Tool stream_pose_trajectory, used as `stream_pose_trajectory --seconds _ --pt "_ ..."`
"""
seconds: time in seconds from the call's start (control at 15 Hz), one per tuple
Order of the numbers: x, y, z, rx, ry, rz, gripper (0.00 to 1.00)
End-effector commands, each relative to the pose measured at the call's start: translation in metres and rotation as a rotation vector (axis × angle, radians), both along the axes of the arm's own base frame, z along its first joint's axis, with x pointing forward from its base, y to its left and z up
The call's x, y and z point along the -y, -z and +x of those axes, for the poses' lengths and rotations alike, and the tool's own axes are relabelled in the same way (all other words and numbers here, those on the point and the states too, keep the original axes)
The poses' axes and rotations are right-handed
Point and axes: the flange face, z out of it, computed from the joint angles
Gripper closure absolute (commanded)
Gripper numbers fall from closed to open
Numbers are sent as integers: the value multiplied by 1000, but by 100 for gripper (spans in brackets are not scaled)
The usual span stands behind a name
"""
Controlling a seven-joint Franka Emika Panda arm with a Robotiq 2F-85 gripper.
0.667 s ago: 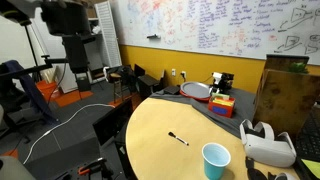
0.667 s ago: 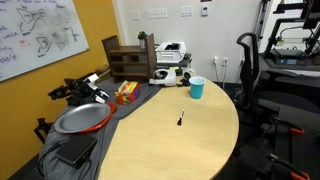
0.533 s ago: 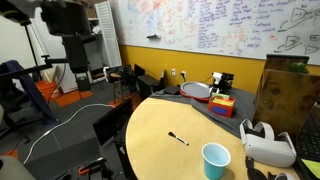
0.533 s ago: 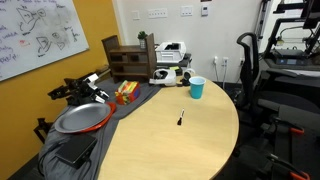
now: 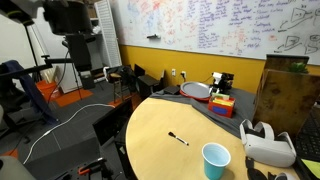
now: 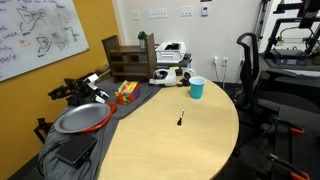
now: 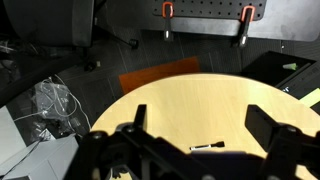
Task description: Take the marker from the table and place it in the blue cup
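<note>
The marker (image 5: 178, 138) lies flat near the middle of the round tan table (image 5: 155, 155). It also shows in an exterior view (image 6: 181, 118) and at the lower edge of the wrist view (image 7: 207, 148). The blue cup (image 5: 215, 161) stands upright and empty near the table's edge, a short way from the marker, and also shows in an exterior view (image 6: 197, 88). My gripper (image 7: 200, 118) is open and empty, high above the table, with the marker below between its fingers. The cup is out of the wrist view.
A white headset (image 5: 268, 145) lies beside the cup at the table's edge. A red dish (image 6: 82, 120), a red box (image 6: 126, 92) and a wooden rack (image 6: 128, 58) sit on a dark cloth at the table's far side. An office chair (image 6: 250, 70) stands nearby.
</note>
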Motion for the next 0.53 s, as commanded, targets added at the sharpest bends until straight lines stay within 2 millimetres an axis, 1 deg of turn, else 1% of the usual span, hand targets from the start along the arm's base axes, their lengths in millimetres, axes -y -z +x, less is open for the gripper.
stream_pose_trajectory --seconds 0.0,0.33,0.47 --pt "-5 -1 14 114 11 -24 0" --pt "-13 0 42 316 81 -4 0" --pt "-15 2 58 411 158 29 0"
